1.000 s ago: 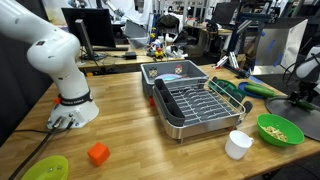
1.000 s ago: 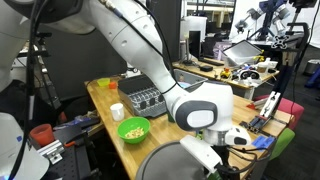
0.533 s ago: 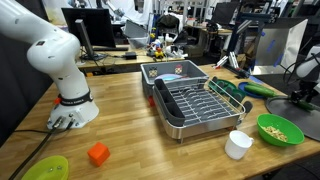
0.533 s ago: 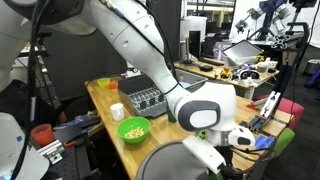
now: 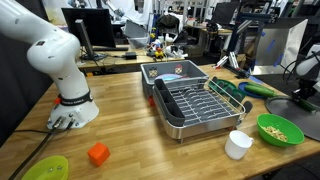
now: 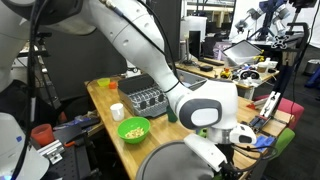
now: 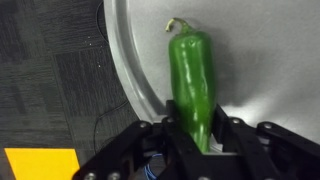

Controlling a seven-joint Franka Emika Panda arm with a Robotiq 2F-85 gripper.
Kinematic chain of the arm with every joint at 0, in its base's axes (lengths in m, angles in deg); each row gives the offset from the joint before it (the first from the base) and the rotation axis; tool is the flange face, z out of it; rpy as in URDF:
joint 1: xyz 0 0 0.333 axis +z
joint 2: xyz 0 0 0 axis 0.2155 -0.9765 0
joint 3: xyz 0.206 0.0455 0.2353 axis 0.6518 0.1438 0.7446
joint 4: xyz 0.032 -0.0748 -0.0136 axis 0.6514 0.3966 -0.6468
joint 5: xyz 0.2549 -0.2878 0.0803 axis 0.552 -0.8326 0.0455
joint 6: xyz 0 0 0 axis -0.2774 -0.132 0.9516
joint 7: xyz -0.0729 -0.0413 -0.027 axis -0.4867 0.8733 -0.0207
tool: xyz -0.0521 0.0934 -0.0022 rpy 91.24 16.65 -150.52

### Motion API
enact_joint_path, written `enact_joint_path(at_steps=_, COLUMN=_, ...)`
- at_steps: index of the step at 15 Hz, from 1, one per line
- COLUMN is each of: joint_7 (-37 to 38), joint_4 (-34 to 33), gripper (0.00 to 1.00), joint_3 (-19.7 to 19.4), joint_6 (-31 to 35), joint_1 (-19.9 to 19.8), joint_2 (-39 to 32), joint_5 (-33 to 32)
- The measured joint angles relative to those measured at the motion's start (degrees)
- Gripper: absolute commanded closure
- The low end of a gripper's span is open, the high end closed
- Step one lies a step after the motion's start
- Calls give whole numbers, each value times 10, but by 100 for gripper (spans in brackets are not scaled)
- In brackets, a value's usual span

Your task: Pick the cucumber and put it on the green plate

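In the wrist view a glossy dark green cucumber (image 7: 190, 70) with a curled stem lies on a round grey surface (image 7: 260, 60). My gripper (image 7: 197, 128) is shut on the cucumber's near end, with a black finger (image 7: 168, 130) pressed against each side. In an exterior view the arm reaches down past the table's end, and the gripper (image 6: 226, 163) is low over that grey surface (image 6: 170, 160), where the cucumber itself shows. The green plate (image 5: 45, 168) lies at the wooden table's front left corner, far from the gripper.
A metal dish rack (image 5: 195, 105) stands mid-table, with a green bowl (image 5: 280, 130) and a white cup (image 5: 238, 145) beside it. An orange block (image 5: 98, 154) lies near the plate. The robot base (image 5: 72, 108) stands at the left. Dark carpet (image 7: 50, 70) surrounds the grey surface.
The arm has hardly moved over the grey surface. The jaws have closed in on the cucumber.
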Motion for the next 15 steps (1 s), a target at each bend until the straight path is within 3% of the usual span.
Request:
enact_joint_path(at_steps=6, joint_7=11, joint_4=1, gripper=92, joint_3=4, joint_6=2, joint_1=-11, joint_2=11, joint_5=3)
enact_joint_path(at_steps=15, joint_7=8, joint_4=12, gripper=92, joint_3=34, joint_6=61, joint_1=-10, joint_2=100, joint_5=11)
